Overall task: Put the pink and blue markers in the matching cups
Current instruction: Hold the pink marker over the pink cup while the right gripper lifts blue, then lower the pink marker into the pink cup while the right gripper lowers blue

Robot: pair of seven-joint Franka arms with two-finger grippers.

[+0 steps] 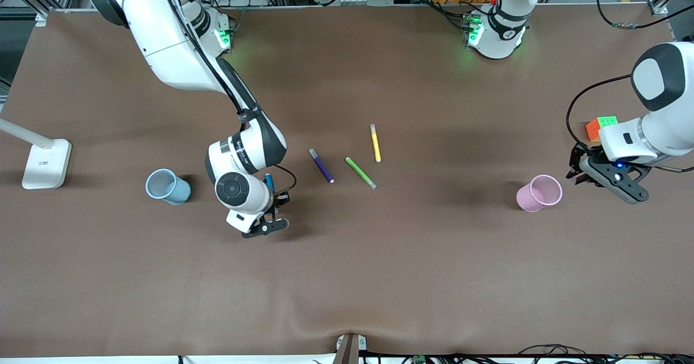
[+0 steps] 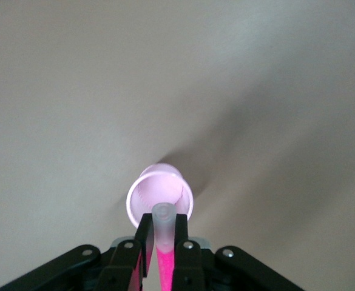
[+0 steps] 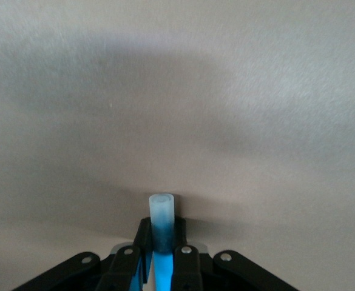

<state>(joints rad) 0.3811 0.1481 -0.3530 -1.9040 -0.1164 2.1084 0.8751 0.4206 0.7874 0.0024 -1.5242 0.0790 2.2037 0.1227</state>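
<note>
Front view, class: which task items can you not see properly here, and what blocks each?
- Blue marker: only a tip shows; the right gripper, shut on it, and its wrist cover the rest.
- Pink marker: not visible from the front; the left gripper hides it.

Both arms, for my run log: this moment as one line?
left end effector: pink marker, by pink cup | right end effector: blue marker, near blue cup

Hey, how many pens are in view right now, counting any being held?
5. The purple pen, green pen and yellow pen lie mid-table. The blue marker is in the right end effector, the pink marker in the left end effector.
</note>
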